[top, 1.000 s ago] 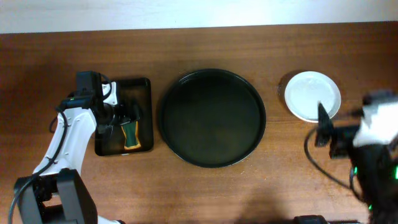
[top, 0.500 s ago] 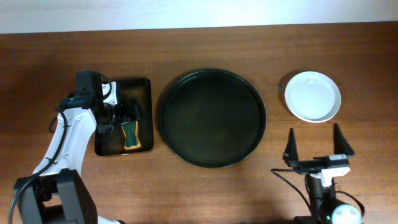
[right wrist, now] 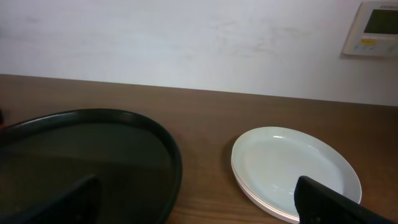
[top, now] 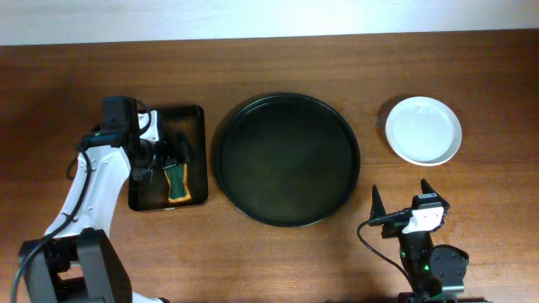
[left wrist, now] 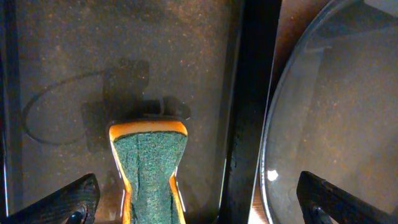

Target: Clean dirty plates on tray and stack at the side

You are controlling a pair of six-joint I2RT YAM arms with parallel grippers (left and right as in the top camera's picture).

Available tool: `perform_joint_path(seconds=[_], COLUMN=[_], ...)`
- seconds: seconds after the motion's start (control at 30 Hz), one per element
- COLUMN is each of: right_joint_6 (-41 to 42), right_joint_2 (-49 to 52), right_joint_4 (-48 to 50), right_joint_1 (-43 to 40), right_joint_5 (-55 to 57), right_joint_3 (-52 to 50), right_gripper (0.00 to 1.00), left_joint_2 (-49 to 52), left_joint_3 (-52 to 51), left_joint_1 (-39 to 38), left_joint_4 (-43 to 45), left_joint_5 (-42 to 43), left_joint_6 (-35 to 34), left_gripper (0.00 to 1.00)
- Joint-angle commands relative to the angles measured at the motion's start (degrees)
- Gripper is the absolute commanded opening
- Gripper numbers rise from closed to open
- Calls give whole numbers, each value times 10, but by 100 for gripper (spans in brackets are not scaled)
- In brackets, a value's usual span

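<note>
Jaws of your right gripper (top: 402, 200) stand wide apart, holding nothing, at the bench's (top: 269, 59) near edge. Your left gripper (left wrist: 205, 200), likewise spread, hovers over the scrubber (left wrist: 149, 168) in the rectangular tray (left wrist: 62, 93). Farther back, stacked plates (top: 424, 130) sit right of the round tray (top: 286, 160).

A small rectangular black tray (top: 189, 118) is set on the brown wooden counter (top: 278, 59) toward its left edge, about midway between the far and near edges. A scrubbing pad (top: 176, 183) with an orange body and a green scouring face is laid flat in the near half of this tray, green face up. In the right wrist view, a white wall (right wrist: 186, 37) is seen behind the far edge, with a pale control panel (right wrist: 375, 28) mounted on it.
</note>
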Motion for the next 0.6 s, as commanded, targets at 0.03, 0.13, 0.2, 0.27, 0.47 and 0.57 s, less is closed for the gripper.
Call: perform_joint_path(seconds=[0.03, 0.13, 0.2, 0.27, 0.47, 0.57], right_joint_6=[7, 7, 7, 7, 7, 7], right_joint_2=[-1, -1, -1, -1, -1, -1], right_joint_4=[-3, -3, -3, -3, -3, -3], right_joint_1=[-4, -4, -4, -4, -4, -4], right_joint_5=[-3, -3, -3, -3, -3, -3], right_joint_3=[-3, -3, -3, -3, -3, -3], right_gripper=[99, 99, 99, 99, 99, 99], left_joint_2=[-9, -9, -9, -9, -143, -285], left_joint_3=[7, 7, 7, 7, -11, -56], left_joint_1=[2, 2, 2, 2, 2, 2], left_joint_4=[0, 0, 0, 0, 0, -1], left_joint_5=[6, 7, 6, 6, 6, -31], left_joint_6=[3, 3, 3, 3, 3, 4], left_gripper=[99, 99, 99, 99, 99, 99])
